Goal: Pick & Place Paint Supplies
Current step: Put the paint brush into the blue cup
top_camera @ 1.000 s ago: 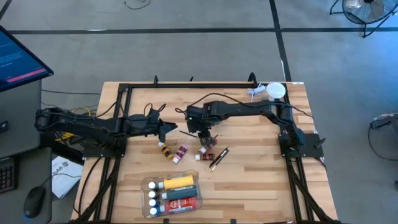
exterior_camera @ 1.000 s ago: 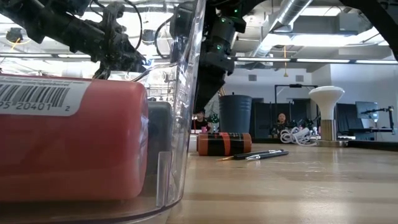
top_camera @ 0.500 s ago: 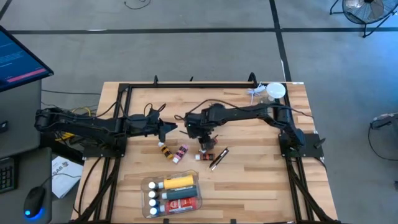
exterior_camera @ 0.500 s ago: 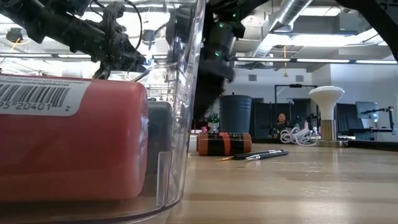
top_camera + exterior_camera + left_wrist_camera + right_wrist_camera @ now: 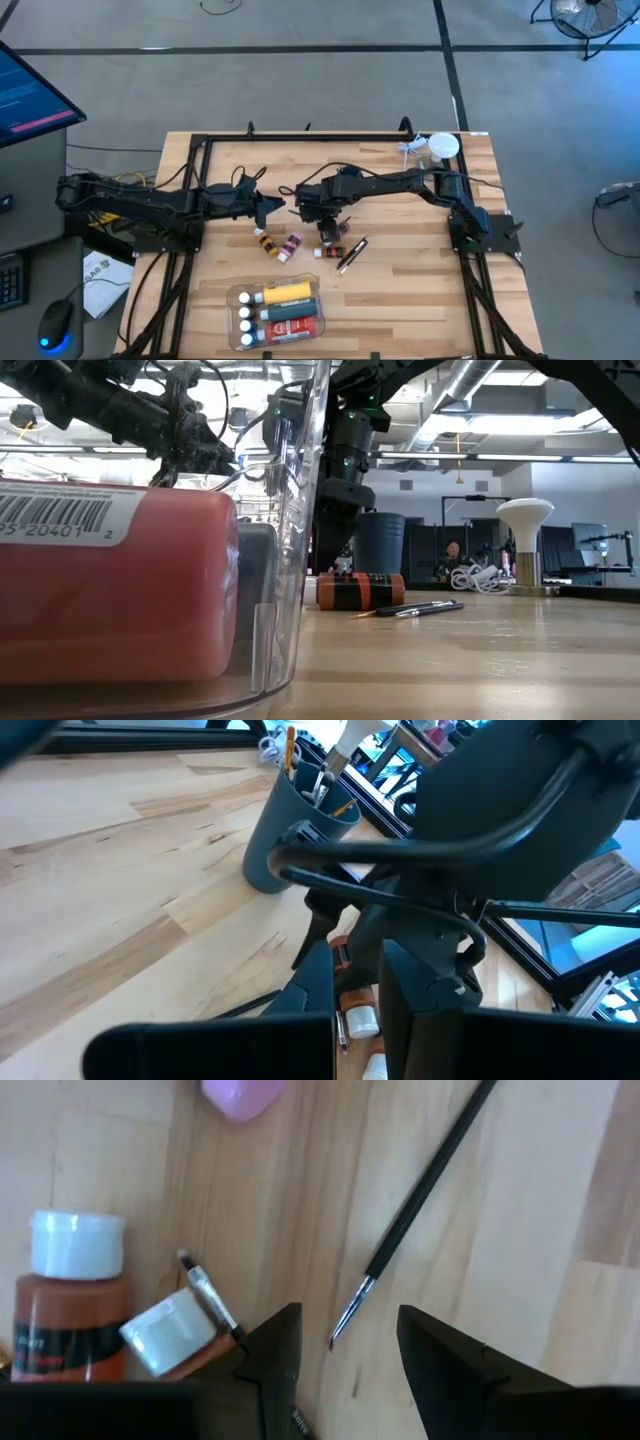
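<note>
My right gripper hangs open and low over loose supplies at mid-table. In the right wrist view its fingers stand either side of a thin dark brush's tip, apart from it. Two white-capped brown bottles and a second brush lie beside one finger. A pink tube and a small brown tube lie on their sides nearby. My left gripper waits slightly open to the left, above the table. A clear container near the front edge holds the yellow bottle and a red one.
A grey cup full of brushes stands behind the right gripper. A white-topped object and a coil of white cable sit at the far right corner. A black frame edges the table's far side. Bare wood lies to the right of the brushes.
My right gripper has come down toward the table and shifted slightly toward the left, ending low over the brown bottles and the brush. My left arm has kept still. No object has moved.
</note>
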Available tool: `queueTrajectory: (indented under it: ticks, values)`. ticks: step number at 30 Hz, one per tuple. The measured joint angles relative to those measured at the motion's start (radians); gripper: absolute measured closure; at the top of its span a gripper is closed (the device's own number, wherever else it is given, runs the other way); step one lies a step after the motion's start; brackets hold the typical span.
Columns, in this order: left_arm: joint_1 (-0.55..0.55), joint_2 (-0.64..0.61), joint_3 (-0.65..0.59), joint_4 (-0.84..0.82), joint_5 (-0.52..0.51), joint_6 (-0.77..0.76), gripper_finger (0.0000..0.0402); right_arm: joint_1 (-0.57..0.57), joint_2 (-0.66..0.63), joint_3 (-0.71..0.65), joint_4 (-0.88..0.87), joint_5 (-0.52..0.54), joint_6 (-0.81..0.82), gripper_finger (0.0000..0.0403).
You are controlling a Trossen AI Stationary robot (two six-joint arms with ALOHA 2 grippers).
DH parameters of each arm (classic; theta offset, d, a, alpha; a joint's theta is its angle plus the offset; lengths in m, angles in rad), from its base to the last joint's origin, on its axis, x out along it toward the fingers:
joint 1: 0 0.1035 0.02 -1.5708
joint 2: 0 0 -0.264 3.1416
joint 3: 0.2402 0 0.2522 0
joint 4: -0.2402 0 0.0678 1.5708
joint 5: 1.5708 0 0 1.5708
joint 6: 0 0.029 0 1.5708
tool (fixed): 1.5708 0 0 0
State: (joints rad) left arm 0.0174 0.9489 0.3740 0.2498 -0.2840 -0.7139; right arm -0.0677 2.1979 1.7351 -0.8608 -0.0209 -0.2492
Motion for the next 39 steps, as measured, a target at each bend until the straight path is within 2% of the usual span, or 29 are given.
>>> queueTrajectory:
  ticks: [27, 39]
  values:
    - [0.001, 0.000, 0.000, -0.002, 0.000, 0.007, 0.0401, -0.007, 0.049, 0.001, -0.033, 0.002, 0.070, 0.0267]
    - [0.001, 0.000, 0.000, -0.002, 0.000, 0.005, 0.0401, -0.009, 0.049, 0.001, -0.022, -0.003, 0.056, 0.0328]
